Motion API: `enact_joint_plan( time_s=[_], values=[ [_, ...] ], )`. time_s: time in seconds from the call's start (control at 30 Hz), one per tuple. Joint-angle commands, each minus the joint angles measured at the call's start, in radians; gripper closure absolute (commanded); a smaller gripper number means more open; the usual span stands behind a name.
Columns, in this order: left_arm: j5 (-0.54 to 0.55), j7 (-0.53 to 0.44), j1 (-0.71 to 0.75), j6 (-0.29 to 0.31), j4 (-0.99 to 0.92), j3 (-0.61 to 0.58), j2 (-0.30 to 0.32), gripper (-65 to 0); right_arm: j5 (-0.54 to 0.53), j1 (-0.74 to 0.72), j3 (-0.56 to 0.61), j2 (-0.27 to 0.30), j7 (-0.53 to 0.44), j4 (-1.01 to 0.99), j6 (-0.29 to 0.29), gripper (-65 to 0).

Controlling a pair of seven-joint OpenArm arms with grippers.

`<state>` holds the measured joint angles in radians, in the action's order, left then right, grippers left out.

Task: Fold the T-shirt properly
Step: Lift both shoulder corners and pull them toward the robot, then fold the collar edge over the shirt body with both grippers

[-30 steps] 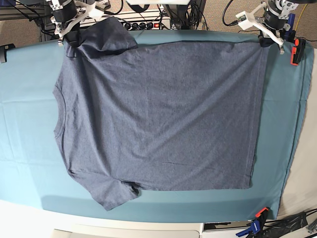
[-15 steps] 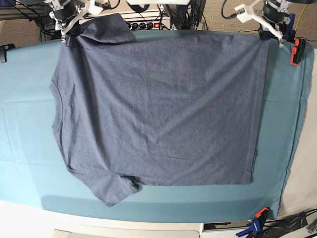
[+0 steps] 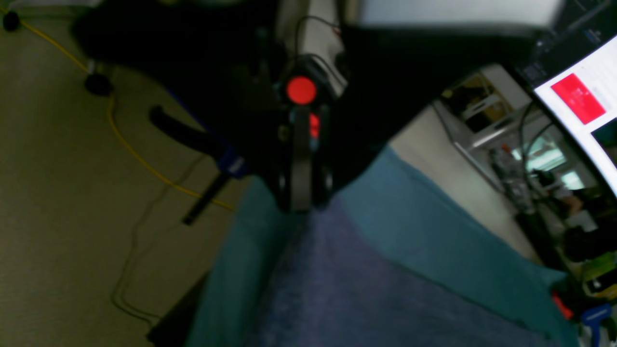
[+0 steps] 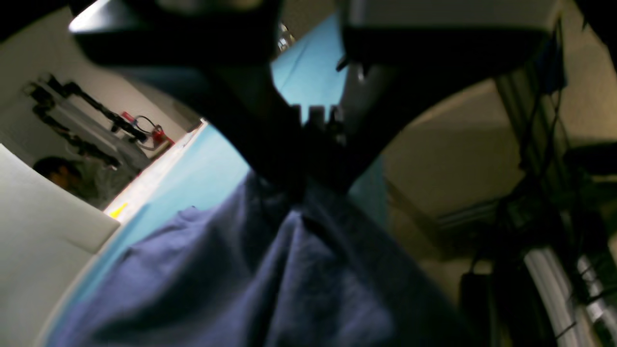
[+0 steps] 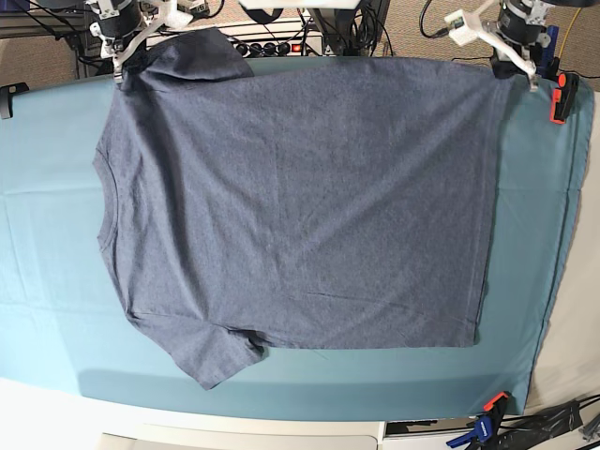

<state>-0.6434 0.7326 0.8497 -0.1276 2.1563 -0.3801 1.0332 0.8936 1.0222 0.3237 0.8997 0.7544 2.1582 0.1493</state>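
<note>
A: In the base view, where does the heathered slate-blue cotton T-shirt (image 5: 300, 206) lie?

B: It lies spread over the desk, on the teal table cloth (image 5: 47, 234), plain side up, with its ribbed crew neck (image 5: 98, 197) toward the view's left and its hem toward the right. One short sleeve (image 5: 220, 352) rests flat at the near edge; the other is bunched at the far left corner. The right gripper (image 5: 125, 67) pinches that far shoulder corner, and the left gripper (image 5: 511, 70) pinches the far hem corner. An orange clamp (image 5: 561, 97) sits at the desk's far right edge, and a blue-and-orange clamp (image 5: 487, 417) at the near edge.

A: And the left wrist view?

B: The picture is blurred. The black fingers (image 3: 301, 159) are clenched together on a corner of the T-shirt (image 3: 347, 289), which runs down over the teal table cloth (image 3: 434, 231). A yellow cable (image 3: 135, 149) lies on the beige floor (image 3: 62, 202).

A: The right wrist view?

B: The dark fingers (image 4: 308, 164) are clenched on bunched, creased fabric of the T-shirt (image 4: 270, 284), with the teal table cloth (image 4: 212, 173) behind it.
</note>
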Motion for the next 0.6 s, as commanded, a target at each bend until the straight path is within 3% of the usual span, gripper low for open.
enact_joint_plan(
  time_s=[0.0,0.17,0.3,0.57],
  values=[
    [-0.019,0.000,-0.007,-0.028,0.015,0.014,0.014,0.0,0.025,-0.001,-0.005,0.011,0.002,0.014,-0.026,0.0],
    [-0.017,-0.031,-0.051,-0.041,0.015,0.073,0.014,0.0,0.019,-0.084,-0.005,0.003,-0.007,0.015,-0.042,0.0],
    [0.034,-0.087,-0.055,-0.039,0.015,0.142,0.014,0.0,-0.045,-0.199,-0.005,-0.024,-0.042,0.014,-0.039,0.0],
    [0.151,-0.151,-0.121,-0.021,0.014,0.230,0.014,0.0,-0.185,-0.478,-0.005,-0.124,-0.143,-0.027,0.037,0.0]
  ],
)
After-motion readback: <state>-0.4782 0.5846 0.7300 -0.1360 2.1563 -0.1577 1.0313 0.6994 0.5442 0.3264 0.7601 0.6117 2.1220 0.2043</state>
